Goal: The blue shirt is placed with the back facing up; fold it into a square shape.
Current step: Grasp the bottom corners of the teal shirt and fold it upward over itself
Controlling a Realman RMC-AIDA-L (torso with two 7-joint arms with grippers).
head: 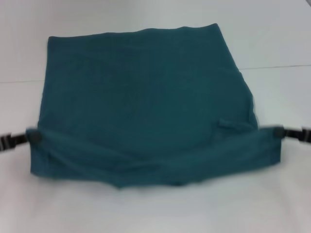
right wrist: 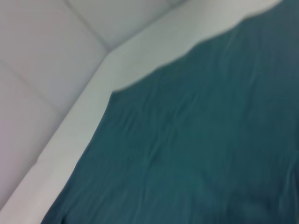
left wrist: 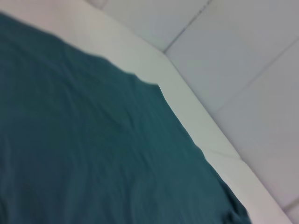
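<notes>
We have the blue shirt [head: 146,107] spread over the middle of the white surface [head: 155,213], its far hem toward 12 o'clock and its near edge raised off the cloth beneath. Our left claw [head: 33,137] pinches the near corner at 9 o'clock and our right claw [head: 278,131] pinches the matching corner at 3 o'clock — both closed on fabric. We judge this twin hold is meant to keep the lifted edge taut and level, so it can be carried toward the far hem and laid down as a straight fold. A sagging band hangs between the two corners, creased along its length.

Much is hidden: the sleeves and collar cannot be made out, and the arms are cut off at the picture's sides. Both wrist views show only cloth, the surface's edge and floor tiles [left wrist: 233,60] — no fingers at all.
</notes>
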